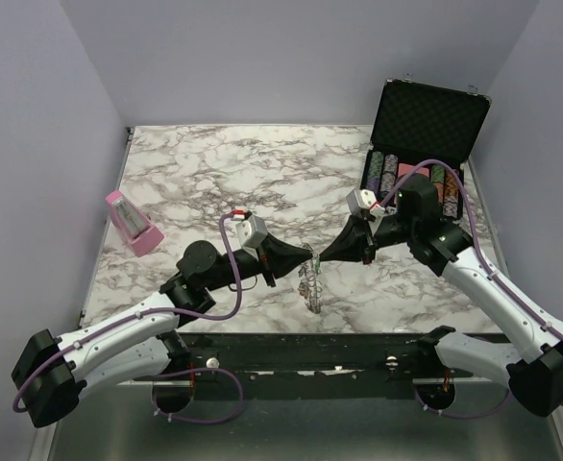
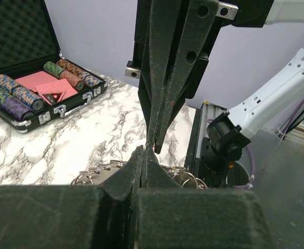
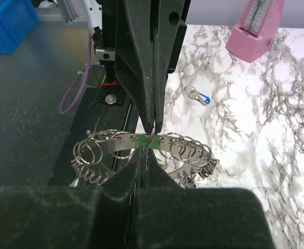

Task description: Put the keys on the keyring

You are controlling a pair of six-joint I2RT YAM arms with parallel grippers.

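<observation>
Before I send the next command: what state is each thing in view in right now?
keyring: held aloft, pinched from two sides.
left gripper: shut on the keyring's rim.
right gripper: shut on the keyring, same spot.
blue key: loose on the table, not yet on the keyring.
chip case: lid open.

A pink metronome (image 1: 134,223) stands at the marble table's (image 1: 233,168) left edge, an open black case (image 1: 429,120) (chips (image 1: 385,173) in rows) far right.

Pale lilac walls (image 1: 291,58) on three sides; white-grey marble tabletop (image 1: 214,168); dark frame (image 1: 301,348) along front.
</observation>
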